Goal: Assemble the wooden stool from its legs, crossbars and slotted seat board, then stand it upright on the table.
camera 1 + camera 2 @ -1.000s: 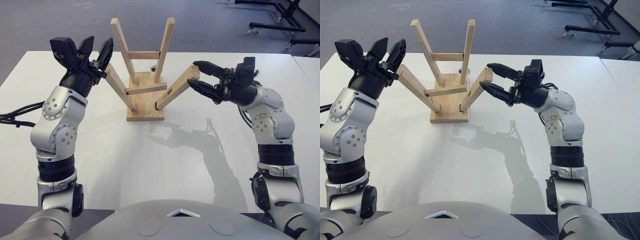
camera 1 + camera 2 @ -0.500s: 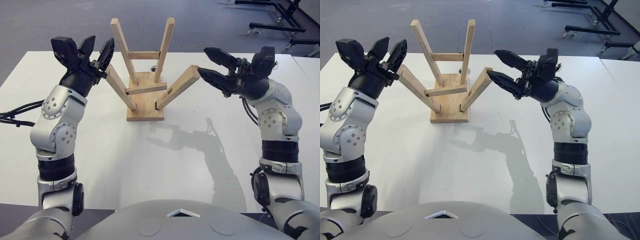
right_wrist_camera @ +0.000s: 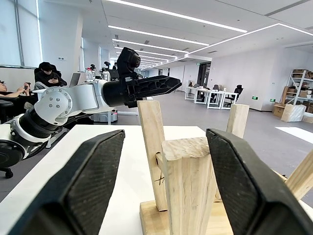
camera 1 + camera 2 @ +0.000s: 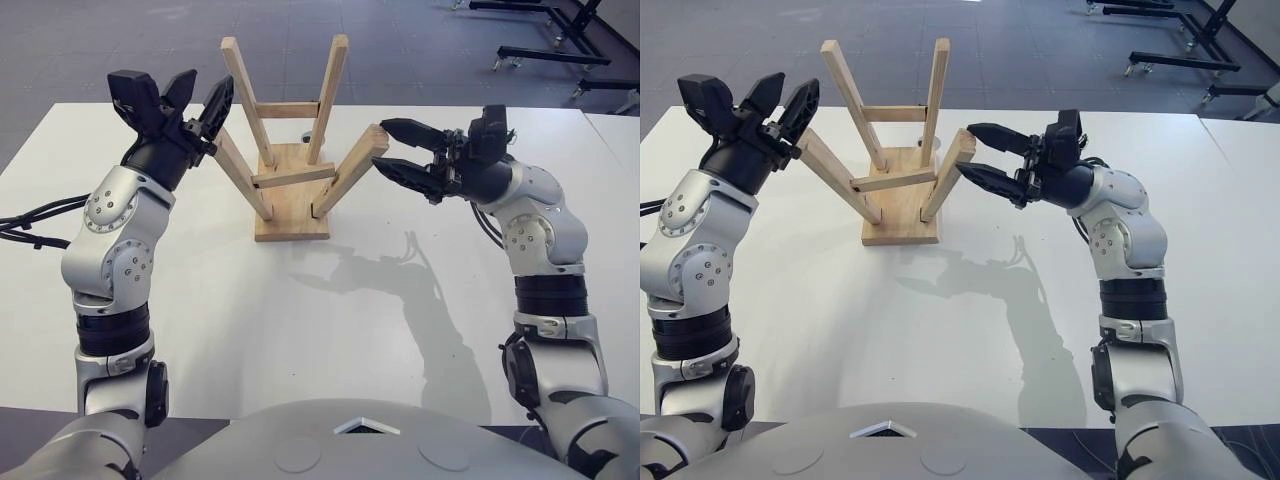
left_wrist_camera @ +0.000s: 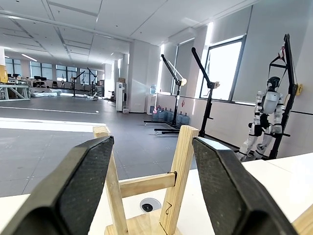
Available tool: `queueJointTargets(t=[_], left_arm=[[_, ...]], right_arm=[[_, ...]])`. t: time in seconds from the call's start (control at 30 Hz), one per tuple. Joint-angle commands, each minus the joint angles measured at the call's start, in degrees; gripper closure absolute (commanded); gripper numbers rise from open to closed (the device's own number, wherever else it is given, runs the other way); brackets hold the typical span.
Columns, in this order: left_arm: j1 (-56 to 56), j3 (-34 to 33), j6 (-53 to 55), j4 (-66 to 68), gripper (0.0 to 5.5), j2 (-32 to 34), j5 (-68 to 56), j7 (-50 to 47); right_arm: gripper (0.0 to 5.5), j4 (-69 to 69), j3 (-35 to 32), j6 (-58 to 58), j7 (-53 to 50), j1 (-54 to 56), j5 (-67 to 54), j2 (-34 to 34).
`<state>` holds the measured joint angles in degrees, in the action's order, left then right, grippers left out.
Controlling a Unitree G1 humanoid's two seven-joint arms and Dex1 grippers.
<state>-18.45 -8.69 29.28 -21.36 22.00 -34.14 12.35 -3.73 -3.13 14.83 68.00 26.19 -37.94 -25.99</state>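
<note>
Black R gripper (image 4: 384, 146) open, fingers straddling tip of one splayed leg (image 4: 347, 175), contact unclear. L gripper (image 4: 203, 90) also open, just above opp. leg (image 4: 240, 175). Stool (image 4: 292, 178) upside down, seat board (image 4: 290, 228) flat on table (image 4: 300, 330).

Stool (image 4: 291, 179) on table (image 4: 300, 330) ctr; L gripper (image 4: 205, 83) left, R gripper (image 4: 381, 145) right.

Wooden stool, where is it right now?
Upside down at the table's far middle, the wooden stool rests on its seat board between the left gripper and right gripper.
</note>
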Motion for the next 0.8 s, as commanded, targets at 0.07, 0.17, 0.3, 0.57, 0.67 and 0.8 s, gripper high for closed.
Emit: queueJointTargets(t=[0.07,0.17,0.3,0.57,0.67,0.8], left_arm=[[1.93,2.61,2.98,2.10,2.56,-0.33,1.84,0.99],[1.93,2.60,3.04,1.99,2.56,-0.57,2.11,1.23],[1.85,2.65,3.04,1.94,2.56,-0.65,2.23,1.35],[2.19,2.75,2.85,1.97,2.56,-0.91,2.42,1.31],[2.14,2.90,2.75,2.09,2.56,-1.09,2.56,1.37],[2.14,2.95,2.83,1.97,2.56,-1.12,2.85,1.32]], right_arm=[[2.44,-2.19,1.35,-0.34,0.35,1.69,2.59,0.14],[2.44,-3.04,1.74,-0.72,0.29,2.03,3.48,0.00],[2.44,-4.64,2.21,-1.77,-0.02,2.99,5.11,-0.05],[2.44,-7.99,2.78,-3.57,-0.03,6.62,7.50,0.35],[2.44,-8.99,2.90,-3.98,0.02,7.59,7.95,0.63],[2.44,-9.69,3.19,-4.35,0.09,8.56,8.11,1.34]])
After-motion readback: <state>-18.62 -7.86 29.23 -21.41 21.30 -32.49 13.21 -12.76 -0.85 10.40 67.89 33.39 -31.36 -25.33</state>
